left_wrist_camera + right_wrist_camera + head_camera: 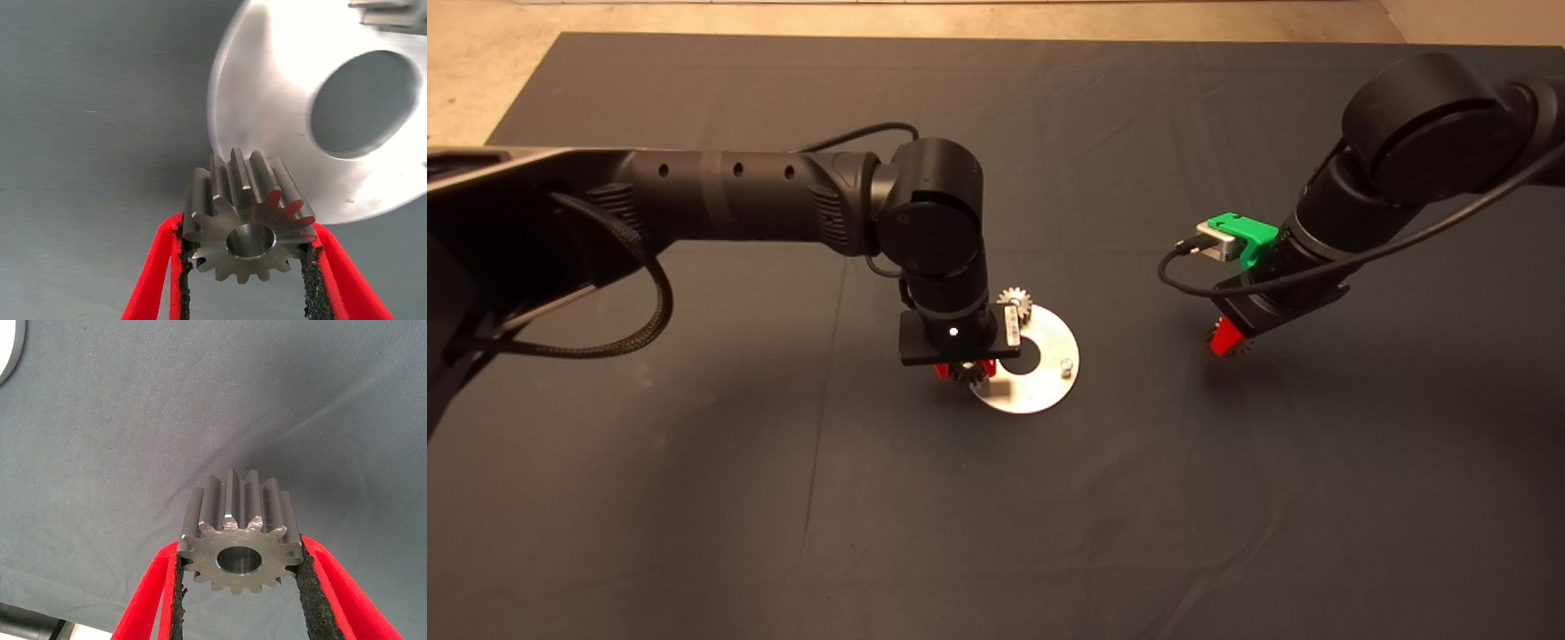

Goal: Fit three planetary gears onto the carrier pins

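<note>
The left hand (965, 369) hangs over the near-left edge of the shiny metal disc (1049, 391), which lies flat on the dark mat (694, 489) covering the desk, roughly in the middle of it. That hand is pinching a small grey gear (247, 223) between its two red fingers (157, 280), the black pads pressed against the teeth on either side. The gear's centre hole faces the wrist camera and the disc's rim sits just beyond it. A second gear (1014, 302) is on the far-left part of the disc, half hidden behind the left wrist, so I cannot tell how fully it sits on its pin. On the right side of the disc one short silver pin (1065, 364) stands bare and upright. The disc's big central hole (363, 103) shows the mat through it. Well apart from the disc, off to the right, the right hand (1227, 340) is low over the mat and pinches the third gear (239, 537) the same way, teeth caught between the pads of its red fingers (333, 587), bore towards the camera. That gear is held clear of the cloth. Both black arms reach in from the sides, cables looping off them.
</note>
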Tool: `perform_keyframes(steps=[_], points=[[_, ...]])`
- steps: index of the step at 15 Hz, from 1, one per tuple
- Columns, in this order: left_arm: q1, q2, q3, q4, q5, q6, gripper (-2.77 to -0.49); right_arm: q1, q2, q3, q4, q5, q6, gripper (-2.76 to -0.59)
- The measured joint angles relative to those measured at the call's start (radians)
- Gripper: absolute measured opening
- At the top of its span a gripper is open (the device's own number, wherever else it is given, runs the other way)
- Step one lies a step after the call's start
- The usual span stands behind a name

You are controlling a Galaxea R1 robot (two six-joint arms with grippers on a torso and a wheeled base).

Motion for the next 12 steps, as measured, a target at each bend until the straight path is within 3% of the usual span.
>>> perform_keyframes(steps=[2, 12], points=[[0.000, 0.003, 0.000, 0.000, -0.012, 0.000, -2.44, 0.001, 0.000, 0.000, 0.001, 0.001, 0.000, -2.39], [0.000, 0.015, 0.000, 0.000, -0.013, 0.000, -2.44, 0.001, 0.000, 0.000, 0.002, 0.000, 0.000, -2.39]])
